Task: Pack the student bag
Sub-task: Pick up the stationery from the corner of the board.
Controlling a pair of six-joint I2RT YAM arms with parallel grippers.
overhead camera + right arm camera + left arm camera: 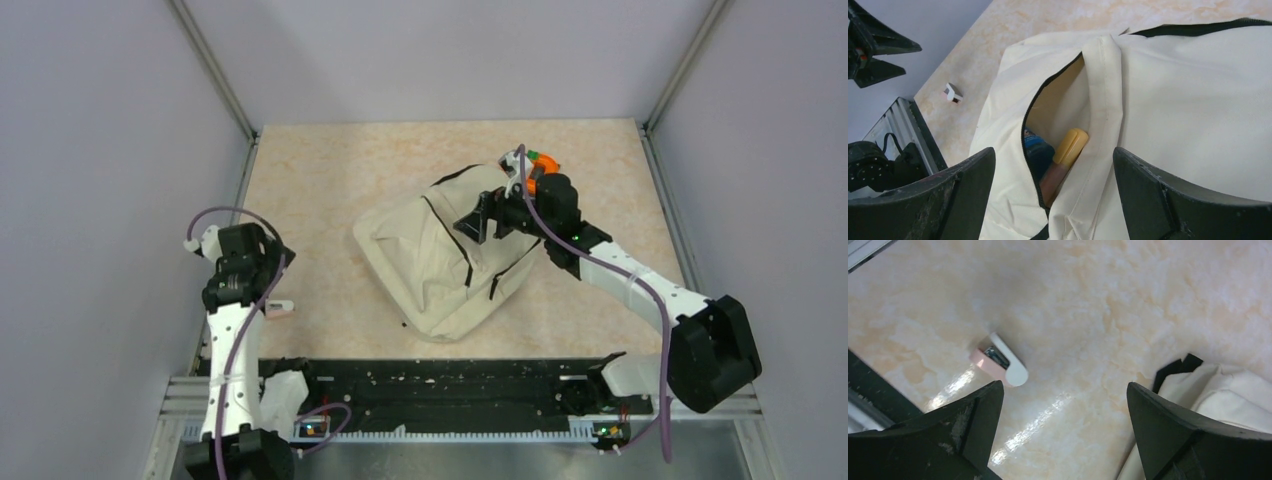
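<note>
**Desk:** Where is the student bag pictured?

**Caption:** The student bag [440, 265] is seen lying flat on the marble-patterned table [320, 170], a little right of centre. Its unzipped pocket [1058, 100] is turned toward the right gripper [1053, 150]. A yellow-capped marker [1070, 147] and a blue item [1038, 152] are seen tucked inside the opening.

**Desk:** How are the grippers shown?

**Caption:** Both are shown with jaws wide apart and nothing between them. The right gripper is held just above the open pocket. The left gripper [1064, 390] is poised over bare table, near a small pink-and-white object [1000, 362], possibly a pencil sharpener, which is seen lying well apart from the bag.

**Desk:** How is the bag expected to handle?

**Caption:** It is judged soft and light. The cream fabric is creased and slumped, so little shape is likely to be kept once it is lifted. A pinch is best taken at the stitched hem [1105, 90] beside the zipper [1029, 117], or at a black strap [1175, 371], where the cloth is doubled. A broad panel would probably bunch and slip. The pocket mouth may be expected to collapse unless one edge is held up while anything more is dropped in.
</note>
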